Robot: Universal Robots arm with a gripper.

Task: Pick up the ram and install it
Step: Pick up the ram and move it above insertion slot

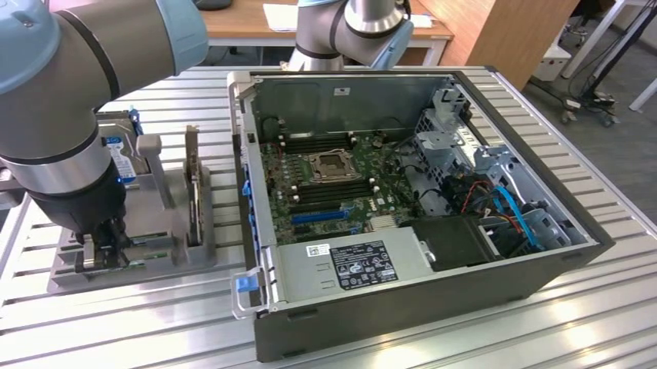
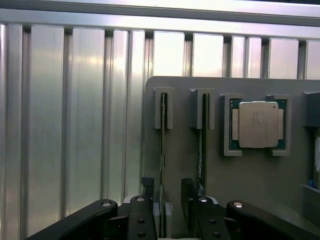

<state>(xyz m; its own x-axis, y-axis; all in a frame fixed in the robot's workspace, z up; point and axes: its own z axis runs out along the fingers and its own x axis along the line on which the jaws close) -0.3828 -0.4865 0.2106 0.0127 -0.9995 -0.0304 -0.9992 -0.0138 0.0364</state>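
**Open gripper point(image 2: 166, 192) astride ram point(image 2: 163, 140) in holder point(image 2: 182, 150)**

Jaws apart, nothing gripped. In wrist view, one finger point(image 2: 148, 210) sits on either side of the ram, w/ a visible gap on at least one side.

Ram stands on edge in the holder's outermost slot, right by the holder's side edge, far end close to a holder corner. A 2nd stick point(image 2: 202, 135) stands in the next slot inward, parallel, just outside the jaws. A CPU point(image 2: 257, 124) lies flat in a pocket further in.

In the exterior view, the arm comes down over the holder's near end. An expansion card point(image 1: 192, 177) stands upright along the holder's side next to the PC case, and a hard drive point(image 1: 121, 157) at the holder's far end. Holder sits on the slatted table point(image 2: 85, 125) toward the exterior view's left edge, just beside the open PC case point(image 1: 411, 315), which takes up the table's middle.
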